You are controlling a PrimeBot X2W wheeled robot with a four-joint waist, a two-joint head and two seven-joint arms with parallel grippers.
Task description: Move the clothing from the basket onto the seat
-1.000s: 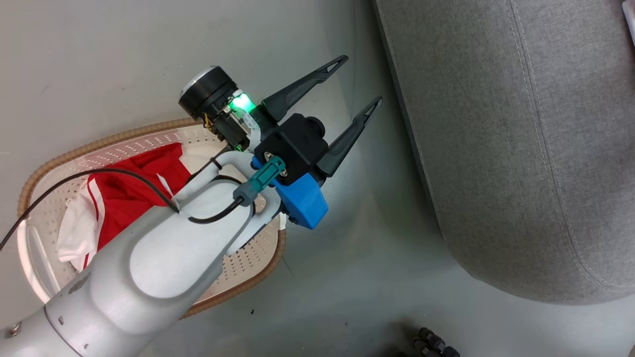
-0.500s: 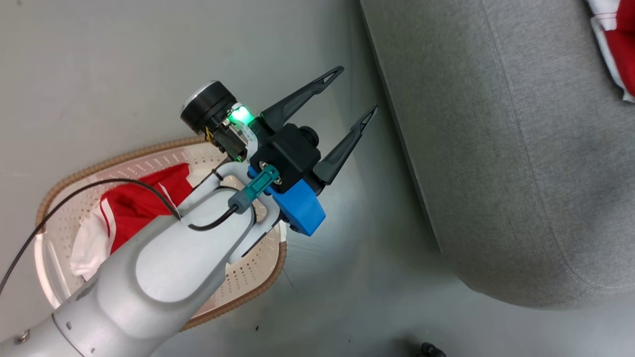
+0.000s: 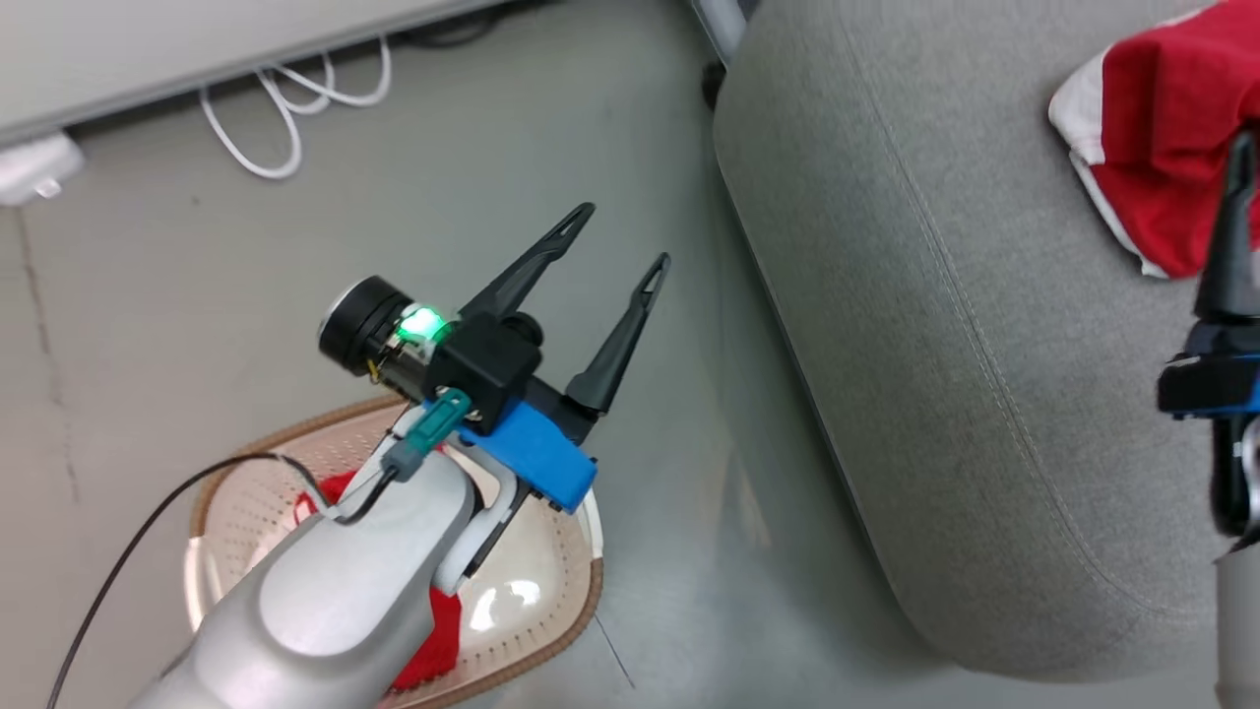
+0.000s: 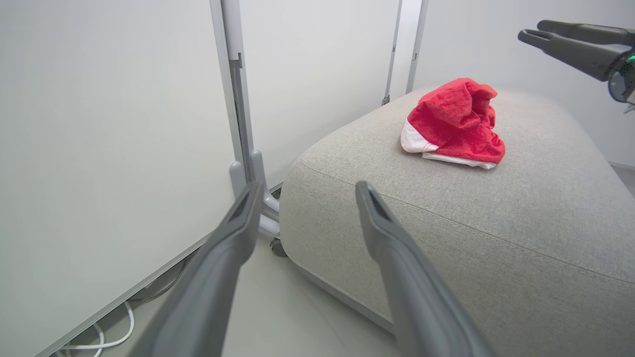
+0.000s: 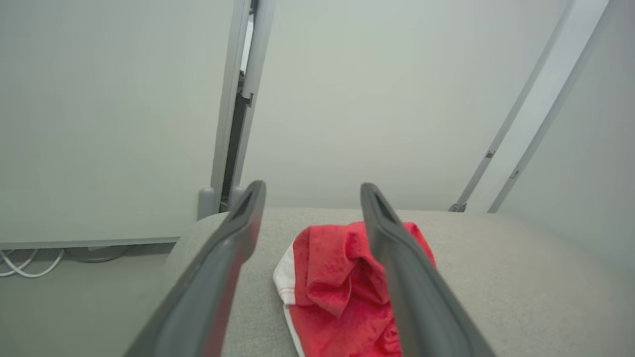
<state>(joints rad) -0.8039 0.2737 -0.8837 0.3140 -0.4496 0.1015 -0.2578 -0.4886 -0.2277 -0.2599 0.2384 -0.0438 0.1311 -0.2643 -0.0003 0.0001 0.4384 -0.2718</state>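
Presently, one red garment [image 4: 456, 124] with white trim lies crumpled on the seat [image 3: 935, 345], toward its far end and well away from the near rounded corner. Its folds hide its cut, and no marking on it can be read. In the head view the picture's right edge cuts it off, and one dark finger of the right claw [image 5: 313, 185] crosses in front of it.

Right claw: released, both fingers spread wide with nothing between them. In the left wrist view it hangs in the air above and beyond the garment, apart from it, and the picture edge cuts it off just behind the fingers. In its own wrist view one finger overlaps the garment and hides part of it.

Left claw [image 3: 627, 232]: released and empty, with the fingers apart. They point out over the floor [image 3: 689, 551] beyond the basket's rim, toward the seat's far corner, and touch nothing.

The basket [image 3: 241, 507] stands on the floor beside the seat, apart from it. The pale left forearm [image 3: 335, 611] covers most of it, and the picture's bottom edge cuts off its near rim. Red clothing [image 3: 433, 645] shows inside in two small patches, one on either side of the forearm. Whether that is one piece or several cannot be told.
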